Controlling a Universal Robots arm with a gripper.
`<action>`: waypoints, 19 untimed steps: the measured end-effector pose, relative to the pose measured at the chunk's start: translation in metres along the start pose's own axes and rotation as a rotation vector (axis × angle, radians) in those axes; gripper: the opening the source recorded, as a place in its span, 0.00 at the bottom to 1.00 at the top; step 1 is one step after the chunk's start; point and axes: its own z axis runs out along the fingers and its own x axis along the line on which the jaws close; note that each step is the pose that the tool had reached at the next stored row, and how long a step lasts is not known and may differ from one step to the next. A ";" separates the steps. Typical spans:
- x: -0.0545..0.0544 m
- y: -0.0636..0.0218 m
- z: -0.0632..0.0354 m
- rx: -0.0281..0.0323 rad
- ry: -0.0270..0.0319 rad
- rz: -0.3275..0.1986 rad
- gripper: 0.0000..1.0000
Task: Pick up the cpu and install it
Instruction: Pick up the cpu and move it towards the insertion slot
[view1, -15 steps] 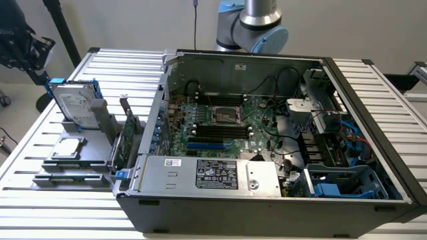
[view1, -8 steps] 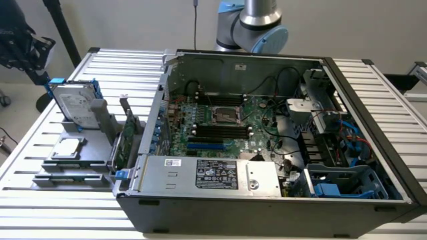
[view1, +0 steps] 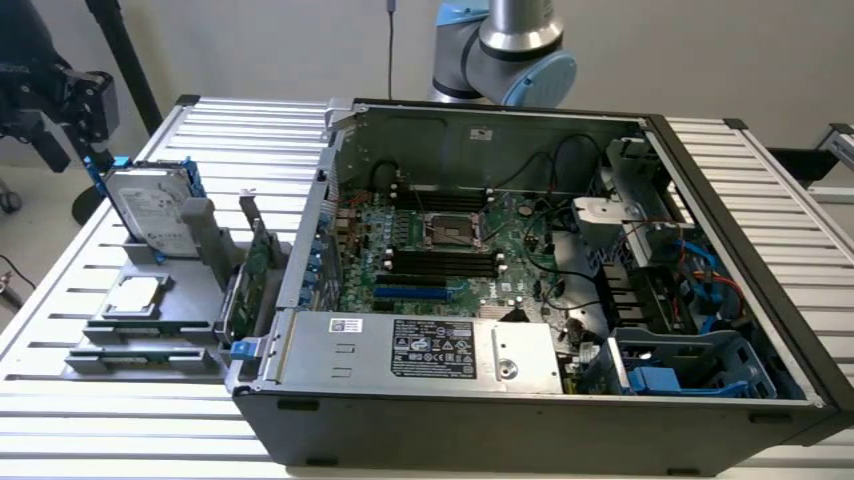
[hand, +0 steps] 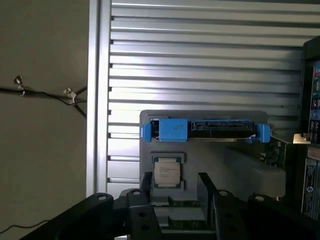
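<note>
The cpu is a small flat square chip with a dull silver top, lying flat on the grey holder at the exterior view's left, outside the computer case. In the wrist view the cpu sits in its recess on the holder, and my gripper is open above it. One black finger shows at one side of the chip and the other finger stands wider off; nothing is between them. The motherboard's square socket lies inside the open case.
A silver hard drive in a blue bracket stands upright behind the cpu, its top edge facing the wrist camera. A green card stands by the case wall. Black equipment hangs at the far left. The slatted table ends near the holder.
</note>
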 end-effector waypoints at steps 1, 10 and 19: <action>0.000 -0.0001 0.0018 0.0000 0.0000 0.000 0.53; 0.000 -0.0020 0.0183 0.0000 0.0002 -0.007 0.60; 0.004 -0.0042 0.0344 0.0000 0.0002 -0.006 0.60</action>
